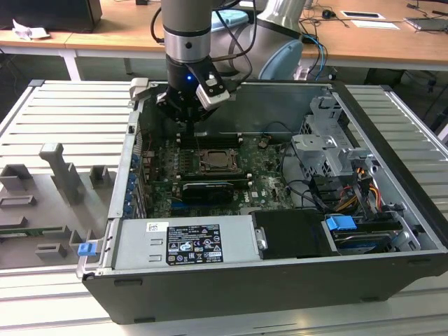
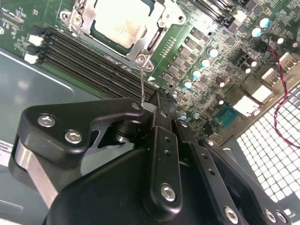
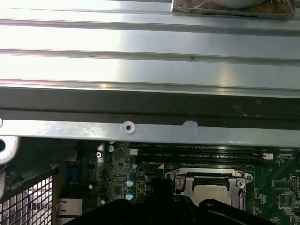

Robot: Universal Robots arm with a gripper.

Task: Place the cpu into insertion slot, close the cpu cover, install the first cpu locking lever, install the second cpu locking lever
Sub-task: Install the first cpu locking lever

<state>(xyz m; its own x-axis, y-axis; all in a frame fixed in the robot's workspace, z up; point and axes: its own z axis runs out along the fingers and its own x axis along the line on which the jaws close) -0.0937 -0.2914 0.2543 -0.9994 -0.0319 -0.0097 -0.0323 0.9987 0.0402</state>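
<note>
The cpu (image 2: pixel 122 21) lies pale and flat in the insertion slot (image 1: pixel 213 162) on the green board. The silver cpu cover (image 2: pixel 151 40) is down around it, its window showing the chip face. A thin wire locking lever (image 2: pixel 142 84) rises from the socket's corner to my gripper (image 2: pixel 157 101), whose black fingers are shut on the lever's end. In the exterior view the gripper (image 1: pixel 190 129) hangs just behind the socket, close to the case's rear wall. The first wrist view has the cpu (image 3: pixel 213 192) and cover (image 3: pixel 185 180) near the dark fingertips (image 3: pixel 161 185).
Black memory slots (image 2: pixel 89 58) run beside the socket. A long black card (image 1: pixel 206 189) lies in front of it, then the power supply (image 1: pixel 189 241). A drive cage (image 1: pixel 329 150) with cables stands at the exterior view's right. The case wall (image 3: pixel 150 70) is close behind.
</note>
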